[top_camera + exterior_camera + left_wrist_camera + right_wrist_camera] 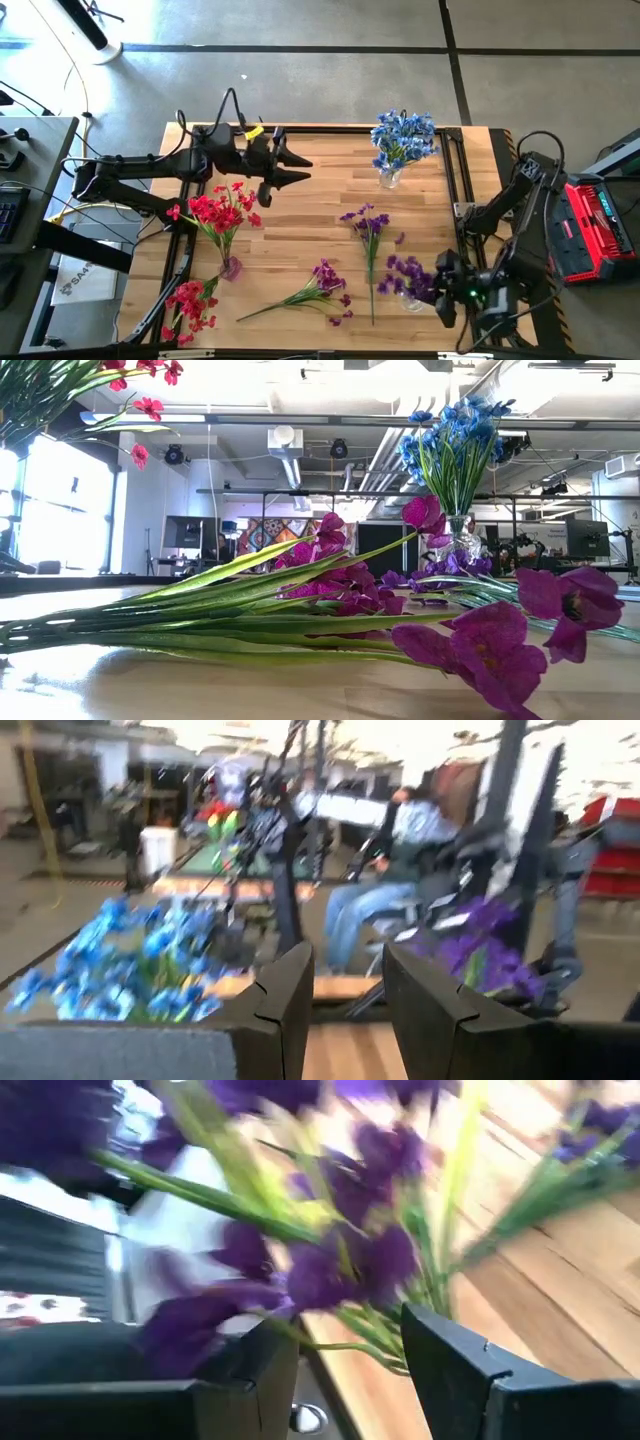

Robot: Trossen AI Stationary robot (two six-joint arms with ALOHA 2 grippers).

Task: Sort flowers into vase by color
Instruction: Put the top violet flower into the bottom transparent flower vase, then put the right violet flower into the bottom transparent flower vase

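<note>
Although 3 vases already hold flowers, the sorting looks only partly done. Nearest the front edge of the worktop (300,225), toward its right corner, the right gripper (447,290) sits just beside the purple bunch in its vase (410,280); the right wrist view shows its fingers (455,1355) parted with purple stems between them but not pinched, so it holds nothing. At the front left corner a red spray (188,305) lies loose, and along the front edge 1 purple spray (310,293) lies flat. A second purple spray (370,240) lies near the middle, stem pointing to the front edge. Left of centre, the red bunch in its vase (222,215) stands upright. Farther back, the left gripper (300,170) hovers above the worktop toward the rear edge, fingers (290,1005) partly apart and empty. By the rear edge, toward the right corner, the blue bunch in its vase (400,145) stands with no blue strays in sight. Judging from this, blue is finished, while 1 red and 2 purple sprays remain to be placed.
</note>
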